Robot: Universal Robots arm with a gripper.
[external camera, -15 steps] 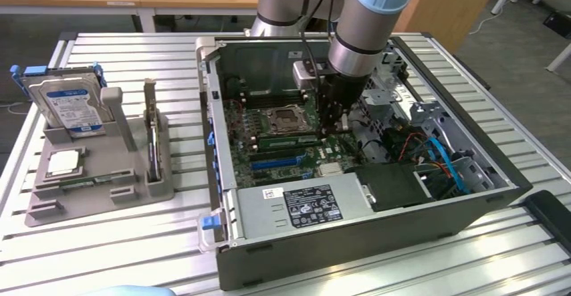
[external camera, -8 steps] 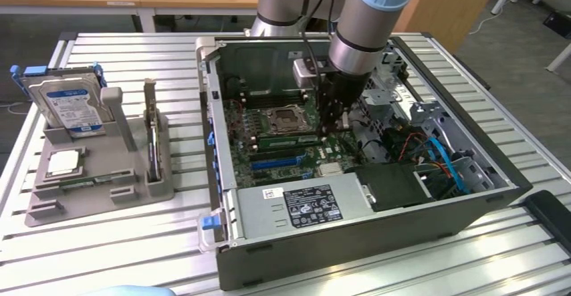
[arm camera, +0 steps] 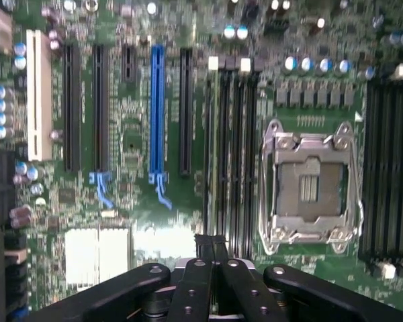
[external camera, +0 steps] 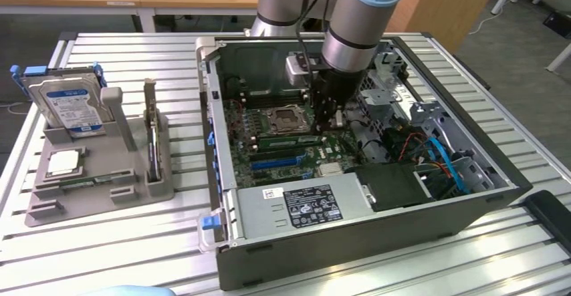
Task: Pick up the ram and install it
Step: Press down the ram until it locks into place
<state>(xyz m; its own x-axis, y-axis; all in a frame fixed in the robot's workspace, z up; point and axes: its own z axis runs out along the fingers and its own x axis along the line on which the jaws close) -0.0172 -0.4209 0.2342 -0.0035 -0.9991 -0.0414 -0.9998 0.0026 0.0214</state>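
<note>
A ram stick (external camera: 287, 140), long, thin and green, stands in a slot beside the empty CPU socket (external camera: 287, 117) on the motherboard inside the open PC case. My gripper (external camera: 336, 121) reaches down into the case at the end of that slot row, towards the exterior view's right. In the wrist view the gripper (arm camera: 212, 243) has its dark fingertips pressed together at the end of the black memory slots (arm camera: 230, 154). Nothing clearly shows between the fingertips. A second ram stick (external camera: 87, 182) lies in the grey fixture outside the case.
The grey fixture (external camera: 134, 196), on the exterior view's left, also holds a blue-labelled hard drive (external camera: 73, 105) and a silver CPU chip (external camera: 63, 164). The power supply (external camera: 303, 206) and a black drive bay (external camera: 400, 186) fill the near end of the case. Blue cables (external camera: 446, 162) run along its right side.
</note>
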